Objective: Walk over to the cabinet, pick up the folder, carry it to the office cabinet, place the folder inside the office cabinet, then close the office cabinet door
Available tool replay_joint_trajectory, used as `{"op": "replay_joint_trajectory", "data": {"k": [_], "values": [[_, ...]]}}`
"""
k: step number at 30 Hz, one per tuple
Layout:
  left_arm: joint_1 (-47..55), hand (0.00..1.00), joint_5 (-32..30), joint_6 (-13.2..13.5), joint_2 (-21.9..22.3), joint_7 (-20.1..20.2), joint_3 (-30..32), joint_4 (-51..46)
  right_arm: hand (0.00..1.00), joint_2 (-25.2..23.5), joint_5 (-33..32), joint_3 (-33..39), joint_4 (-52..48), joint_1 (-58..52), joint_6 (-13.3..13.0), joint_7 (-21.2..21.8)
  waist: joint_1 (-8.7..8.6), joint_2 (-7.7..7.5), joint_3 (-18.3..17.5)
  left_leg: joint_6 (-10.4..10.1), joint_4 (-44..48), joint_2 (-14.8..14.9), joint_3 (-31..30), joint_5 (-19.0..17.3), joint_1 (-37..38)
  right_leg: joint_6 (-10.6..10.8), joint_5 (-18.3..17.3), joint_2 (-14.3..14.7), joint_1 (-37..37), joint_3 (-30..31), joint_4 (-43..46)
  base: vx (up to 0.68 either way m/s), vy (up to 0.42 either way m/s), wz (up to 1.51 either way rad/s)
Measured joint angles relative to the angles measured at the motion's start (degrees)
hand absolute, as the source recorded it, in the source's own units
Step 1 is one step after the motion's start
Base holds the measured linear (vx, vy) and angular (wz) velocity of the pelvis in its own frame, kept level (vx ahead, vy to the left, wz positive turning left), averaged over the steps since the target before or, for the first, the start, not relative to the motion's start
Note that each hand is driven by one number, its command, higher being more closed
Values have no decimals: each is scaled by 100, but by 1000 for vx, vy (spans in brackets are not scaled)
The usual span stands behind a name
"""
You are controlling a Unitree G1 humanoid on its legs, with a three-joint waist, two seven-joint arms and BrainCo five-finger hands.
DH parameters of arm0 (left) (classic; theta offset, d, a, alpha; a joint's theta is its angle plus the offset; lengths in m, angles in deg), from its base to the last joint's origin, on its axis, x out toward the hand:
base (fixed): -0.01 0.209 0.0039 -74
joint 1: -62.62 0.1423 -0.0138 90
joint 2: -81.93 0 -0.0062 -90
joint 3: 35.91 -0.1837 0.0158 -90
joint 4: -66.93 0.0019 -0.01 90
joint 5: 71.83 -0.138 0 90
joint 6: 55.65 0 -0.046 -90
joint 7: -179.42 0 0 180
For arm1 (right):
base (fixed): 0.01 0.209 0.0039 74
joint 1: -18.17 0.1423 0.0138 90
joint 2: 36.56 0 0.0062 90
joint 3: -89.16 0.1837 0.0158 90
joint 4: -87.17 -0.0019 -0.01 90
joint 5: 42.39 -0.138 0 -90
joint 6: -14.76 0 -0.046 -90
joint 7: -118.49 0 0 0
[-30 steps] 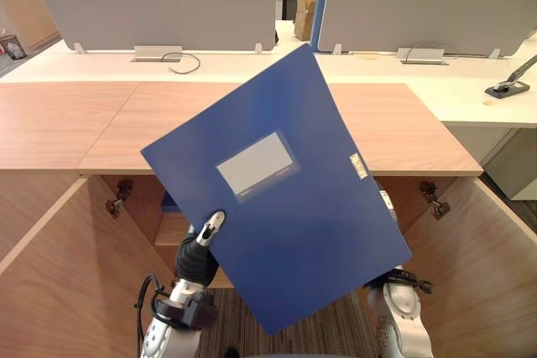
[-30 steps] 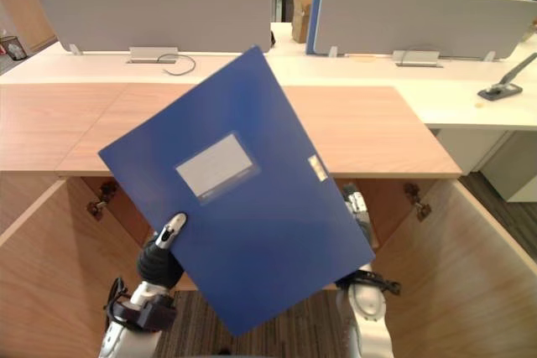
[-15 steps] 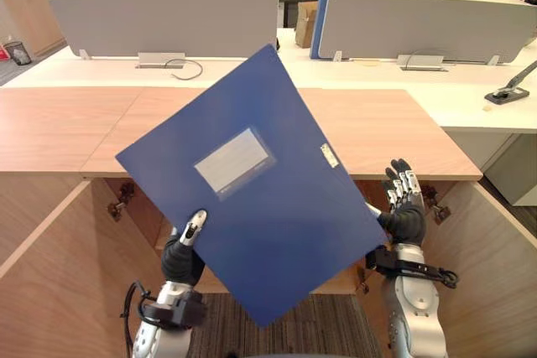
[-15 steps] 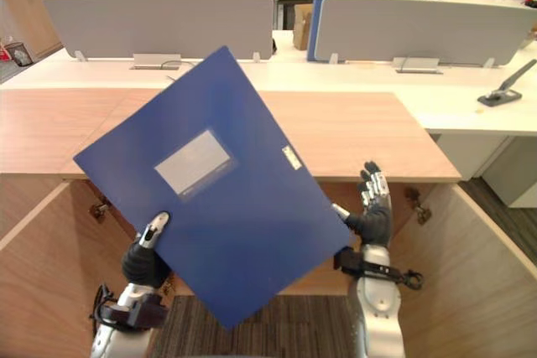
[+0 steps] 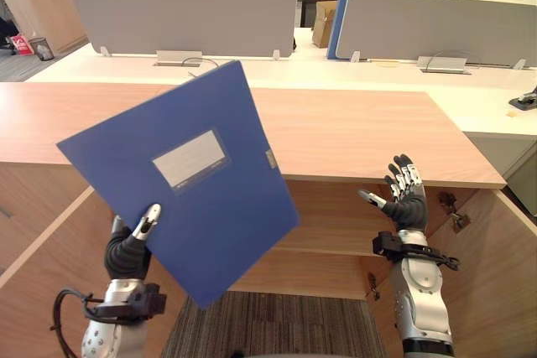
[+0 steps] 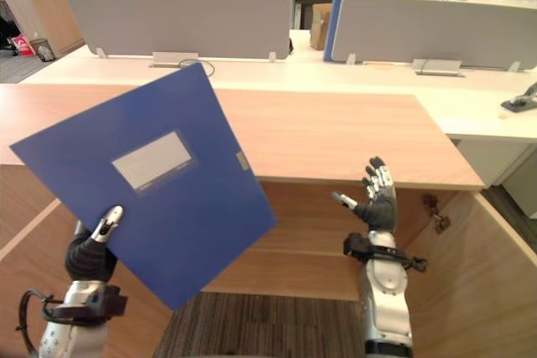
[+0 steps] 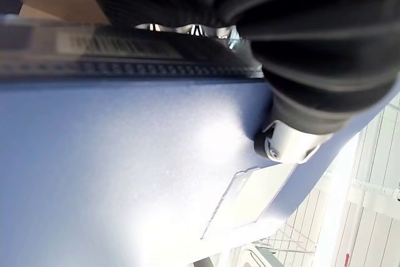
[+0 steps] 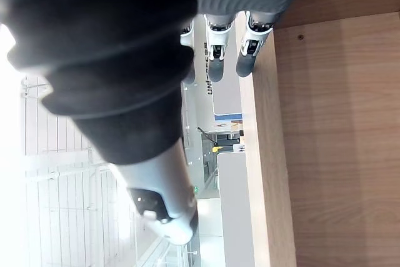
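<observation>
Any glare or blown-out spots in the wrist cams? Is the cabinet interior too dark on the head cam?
Left wrist view: a soft bright sheen on the folder by the left hand. Right wrist view: the background beyond the right hand is blown out white. Left eye view: the office cabinet interior is shaded under its top, yet readable.

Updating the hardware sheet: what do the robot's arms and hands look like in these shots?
Both forearms are silver-grey rounded shells, as on the right arm. Each wrist and hand back sits under a dark ribbed cover, clear on the left hand. The right hand shows slim silver fingers with dark tips, plus a separate silver thumb, also dark-tipped.
</observation>
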Motion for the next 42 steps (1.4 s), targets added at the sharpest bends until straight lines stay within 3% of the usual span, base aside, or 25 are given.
{"op": "replay_joint_trajectory", "data": {"k": [5,12,16,30,42], "values": [[-162,100,-136,27,-3,-6,364,0,0,291,-387,-302,137,125,-1,446,7,-16,13,1,0,-5,2,0,-2,0,-1,-7,-12,1,4,0,0,0],[-637,100,-552,115,-142,-6,346,-1,0,500,-1710,-1773,123,589,16,1321,15,-57,66,0,2,10,13,0,-1,-1,-2,0,-35,9,-1,-4,0,0],[-741,100,-853,121,-288,-6,318,0,0,603,-2068,-2092,-155,922,50,1686,104,-115,114,0,3,-16,12,0,0,0,-3,-19,-35,9,1,0,0,0],[-749,100,-888,128,-359,15,261,0,0,977,-2476,-2545,-335,2100,91,1783,186,-123,127,0,2,-52,3,0,44,10,-57,-40,-31,4,88,-2,1,0],[-749,100,-882,204,-209,-21,261,0,0,1161,-1977,-2713,-523,2445,96,1652,239,-111,186,2,1,-63,-85,22,43,11,-113,-44,-26,-75,174,-11,-7,3]]}}
